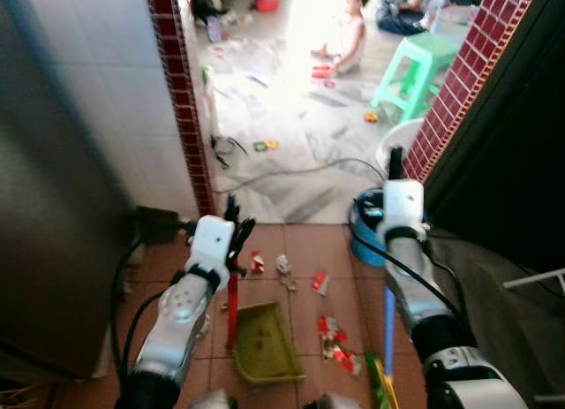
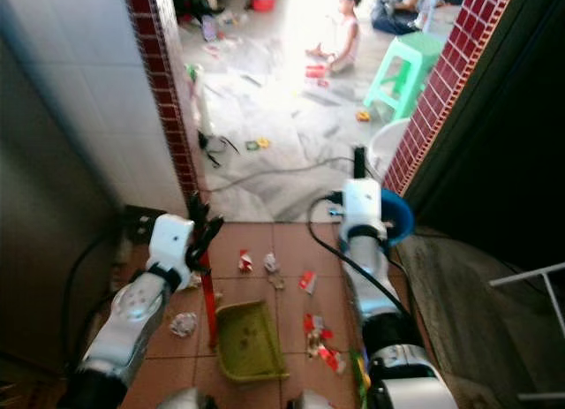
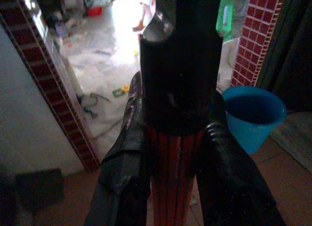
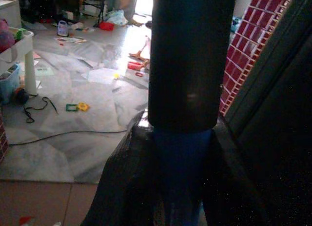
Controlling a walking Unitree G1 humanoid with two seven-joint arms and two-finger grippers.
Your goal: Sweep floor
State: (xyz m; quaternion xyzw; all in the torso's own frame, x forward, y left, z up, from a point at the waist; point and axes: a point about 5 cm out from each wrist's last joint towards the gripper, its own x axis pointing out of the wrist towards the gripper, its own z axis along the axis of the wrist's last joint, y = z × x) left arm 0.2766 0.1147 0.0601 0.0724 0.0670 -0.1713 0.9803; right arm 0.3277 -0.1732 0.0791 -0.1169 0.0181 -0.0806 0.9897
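While clamped by both hands, dustpan handle (image 3: 171, 187) and broom handle (image 4: 181, 162).

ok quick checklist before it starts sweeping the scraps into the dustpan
1. Left tool shut on the red dustpan handle: ok.
2. Right tool shut on the blue broom handle: ok.
3. Green dustpan on the tiles beside the scraps: ok.
4. Broom head touching the floor: cannot tell.
5. Blue bucket and cable close ahead: not ok, may snag.
6. Child far back: ok.

Silver arms, black cables, black-fingered tools (image 1: 235, 216)
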